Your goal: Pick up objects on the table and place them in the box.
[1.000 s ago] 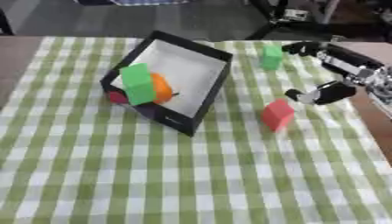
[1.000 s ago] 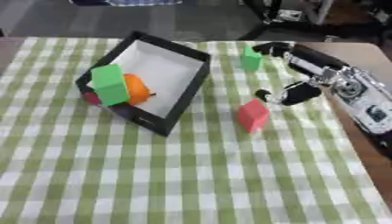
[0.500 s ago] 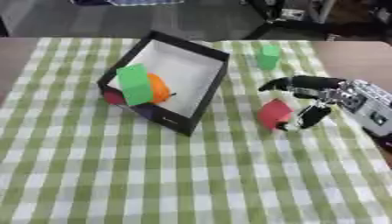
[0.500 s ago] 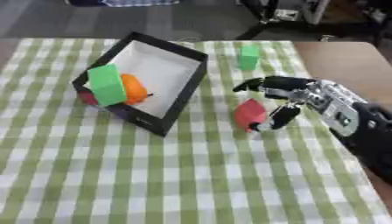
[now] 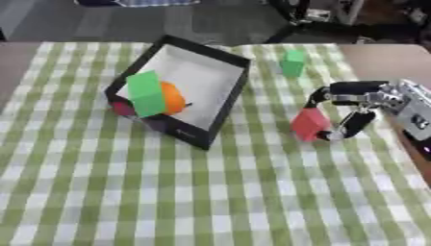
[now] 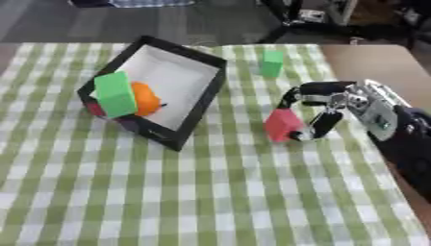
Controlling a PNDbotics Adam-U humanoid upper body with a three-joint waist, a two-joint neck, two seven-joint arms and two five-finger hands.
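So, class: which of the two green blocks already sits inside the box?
The larger green block, leaning beside the orange object in the black box; the smaller green block stands on the cloth.

- Right robot hand (image 6: 324, 108): slim black fingers with glossy rounded tips.
- Silver-grey metal housing at the wrist, dark fittings.
- Black forearm casing behind it.

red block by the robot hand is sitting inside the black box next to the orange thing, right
Not inside. The red block sits on the checked tablecloth outside the black box, to its right, with the right robot hand curled around it, as the right eye view shows. The orange thing is in the box.
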